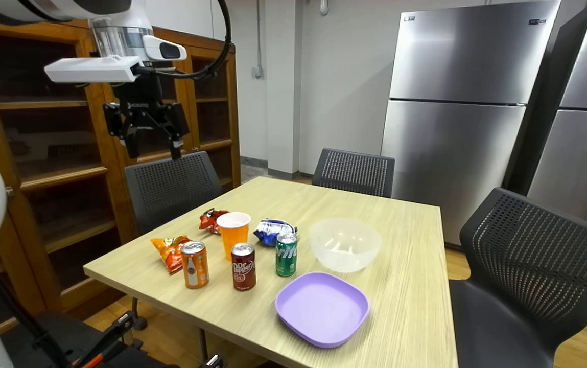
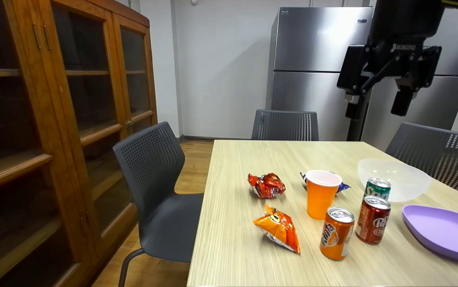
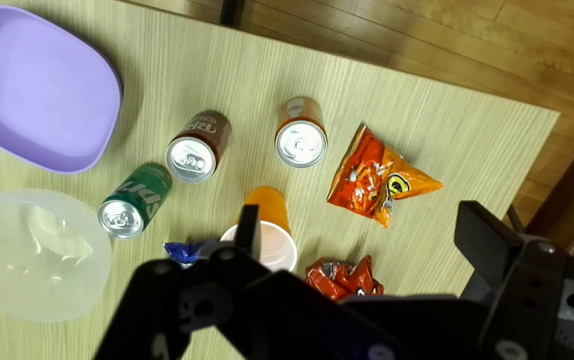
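Note:
My gripper (image 1: pixel 154 148) is open and empty, high above the table, and it also shows in an exterior view (image 2: pixel 377 107). In the wrist view the open fingers (image 3: pixel 359 227) stand far apart over the table. Below them lie a crumpled red bag (image 3: pixel 339 277), partly hidden by the gripper, and an orange chip bag (image 3: pixel 371 177). An upright orange cup (image 3: pixel 273 205) with a white inside is partly behind one finger. An orange Fanta can (image 1: pixel 194 266), a dark red Dr Pepper can (image 1: pixel 243 268) and a green Sprite can (image 1: pixel 286 258) stand upright nearby. The gripper touches nothing.
A blue and white bag (image 1: pixel 273 230) lies behind the Sprite can. A translucent white bowl (image 1: pixel 345 245) and a purple plate (image 1: pixel 322 309) rest on the wooden table (image 1: pixel 405 240). Dark chairs (image 1: pixel 354 171) surround it. A wooden cabinet (image 2: pixel 63 139) and steel refrigerators (image 1: pixel 456 128) stand beyond.

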You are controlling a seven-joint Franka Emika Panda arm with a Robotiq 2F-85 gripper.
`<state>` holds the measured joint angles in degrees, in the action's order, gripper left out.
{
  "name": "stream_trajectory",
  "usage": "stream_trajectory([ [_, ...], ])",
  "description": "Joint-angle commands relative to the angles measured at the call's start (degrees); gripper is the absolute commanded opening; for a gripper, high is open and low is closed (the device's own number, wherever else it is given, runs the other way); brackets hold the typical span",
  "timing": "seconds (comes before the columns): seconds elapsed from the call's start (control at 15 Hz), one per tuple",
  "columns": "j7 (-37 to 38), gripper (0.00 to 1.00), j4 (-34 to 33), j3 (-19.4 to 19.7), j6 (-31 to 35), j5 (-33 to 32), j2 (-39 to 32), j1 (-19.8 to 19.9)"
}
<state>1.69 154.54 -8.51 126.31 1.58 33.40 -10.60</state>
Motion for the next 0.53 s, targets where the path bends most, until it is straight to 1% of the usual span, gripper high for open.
stream_trajectory([
  [0.0,-1.0,1.0,2.4,0.4,2.9,1.7,-1.0,-1.2],
  [0.47,-2.0,1.0,5.7,1.4,8.2,2.9,-3.9,-1.4],
])
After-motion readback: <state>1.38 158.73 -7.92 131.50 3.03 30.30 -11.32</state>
